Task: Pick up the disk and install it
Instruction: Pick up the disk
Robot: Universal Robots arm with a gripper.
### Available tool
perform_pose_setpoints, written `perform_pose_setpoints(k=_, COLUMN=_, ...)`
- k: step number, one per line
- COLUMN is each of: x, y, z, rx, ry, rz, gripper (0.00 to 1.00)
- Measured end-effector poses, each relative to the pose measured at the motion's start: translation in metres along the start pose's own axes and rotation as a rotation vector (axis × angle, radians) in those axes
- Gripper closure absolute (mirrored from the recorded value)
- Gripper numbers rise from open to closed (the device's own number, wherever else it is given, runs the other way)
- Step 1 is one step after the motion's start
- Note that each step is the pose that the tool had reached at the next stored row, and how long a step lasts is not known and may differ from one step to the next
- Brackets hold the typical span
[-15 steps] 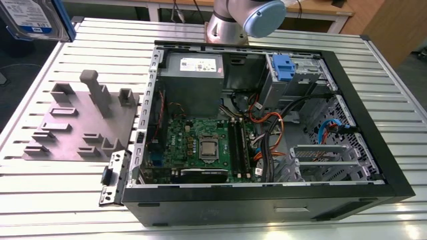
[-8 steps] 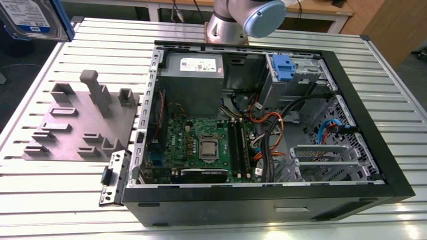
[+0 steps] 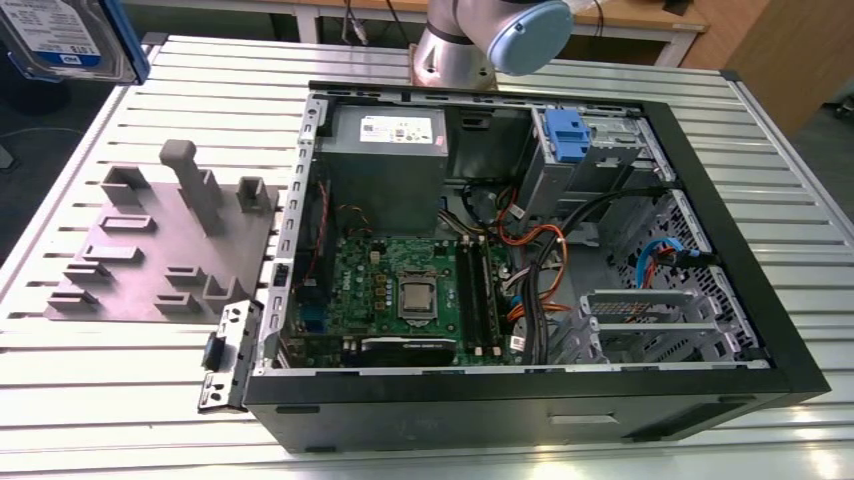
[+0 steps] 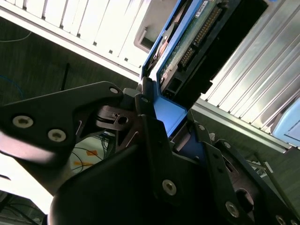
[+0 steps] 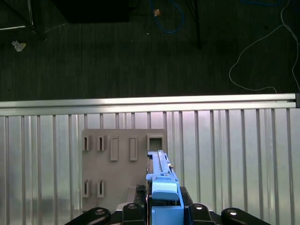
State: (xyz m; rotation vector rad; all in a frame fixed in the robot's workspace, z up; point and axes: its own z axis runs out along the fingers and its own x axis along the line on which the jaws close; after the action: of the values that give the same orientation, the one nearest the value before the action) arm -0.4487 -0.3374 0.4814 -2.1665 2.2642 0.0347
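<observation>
The disk (image 3: 60, 35) hangs in the air at the exterior view's upper left, its white-and-blue label facing the camera and its blue carrier frame around the edges. In both wrist views my gripper (image 5: 161, 208) (image 4: 164, 124) is shut on the disk's blue carrier (image 5: 161, 187). The drive's circuit-board side (image 4: 194, 40) extends away from the fingers. The disk is held edge-on above the grey fixture plate (image 5: 124, 159), off to the side of the open computer case (image 3: 534, 230).
The case lies open on the slatted aluminium table (image 3: 107, 370), with motherboard, cables and a drive bay with a blue latch (image 3: 567, 135) inside. The grey fixture plate (image 3: 160, 250) with upright pegs lies beside it. Beyond the table edge (image 5: 150, 101) is dark floor with cables.
</observation>
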Motion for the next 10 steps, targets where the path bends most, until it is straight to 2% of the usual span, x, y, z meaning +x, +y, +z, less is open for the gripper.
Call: perform_pose_setpoints(k=10, x=-0.0001, y=-0.0029, z=0.0000, rx=0.0000, ry=0.0000, rz=0.000, gripper=0.63)
